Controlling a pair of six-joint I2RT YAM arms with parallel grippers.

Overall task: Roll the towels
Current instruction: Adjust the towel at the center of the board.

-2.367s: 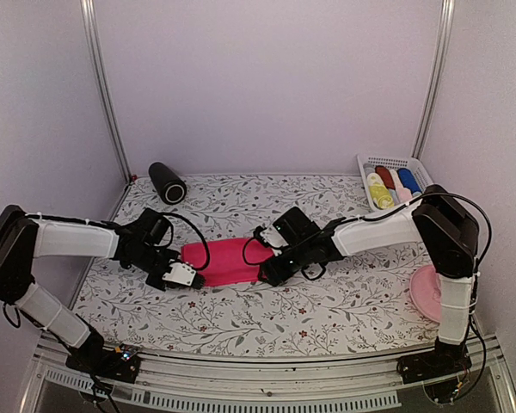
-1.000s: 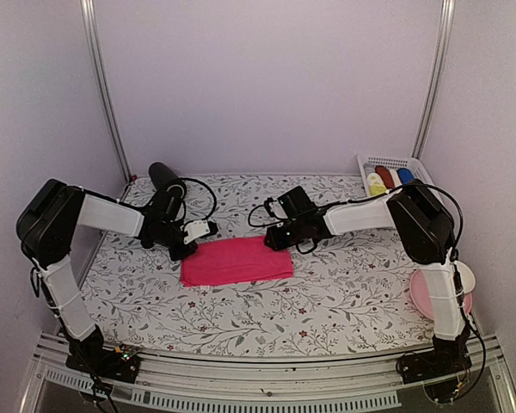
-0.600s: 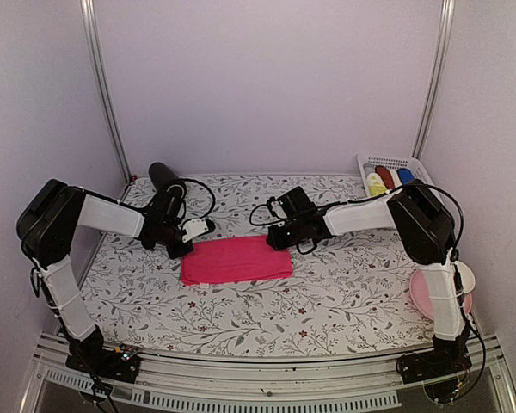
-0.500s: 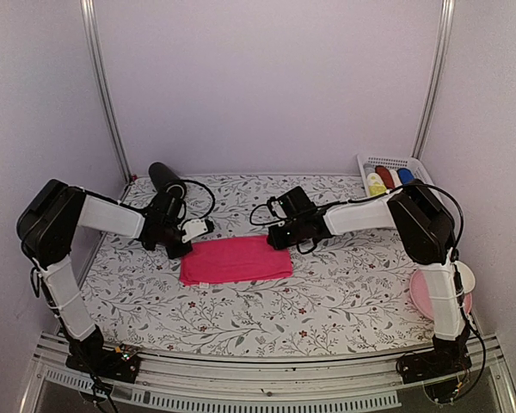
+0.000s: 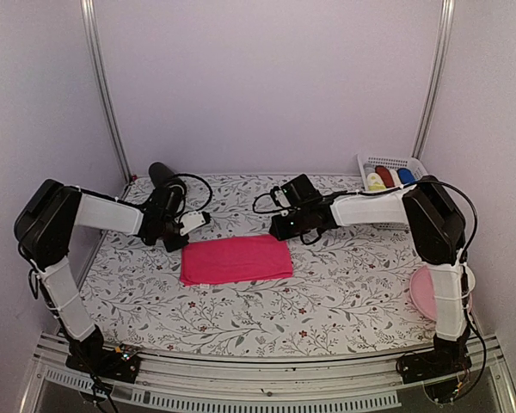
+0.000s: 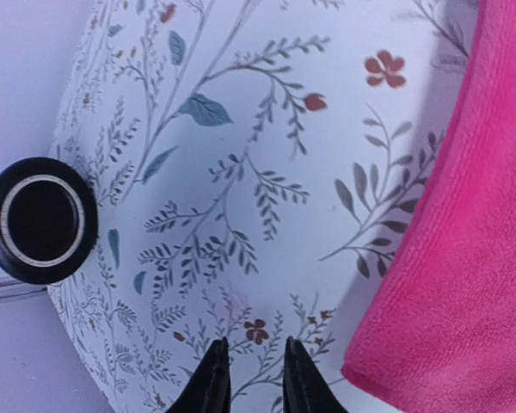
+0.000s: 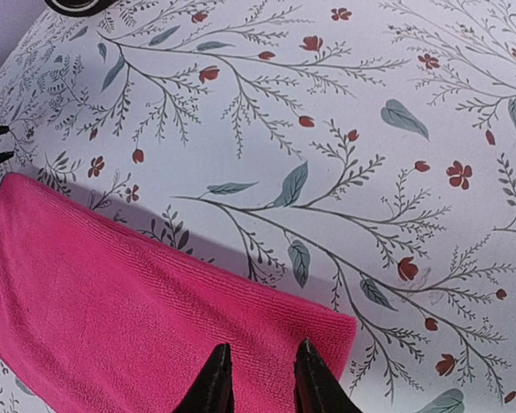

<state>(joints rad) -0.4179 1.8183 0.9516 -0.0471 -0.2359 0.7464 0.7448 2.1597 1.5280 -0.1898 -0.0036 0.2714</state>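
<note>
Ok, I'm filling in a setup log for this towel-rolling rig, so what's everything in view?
Pink towel: one, hot pink, flat at table centre.
Rolled towels: at least three, yellow, red, blue, in the basket.
Basket: one, white, far right corner.
Cylinder: one, black, far left corner.
Plates: two, one pink and one white, near right edge.
Table: one, white floral cover.
Left gripper: one, black, slightly open, by the towel's far left corner.
Right gripper: one, black, slightly open, at the towel's far right corner.
</note>
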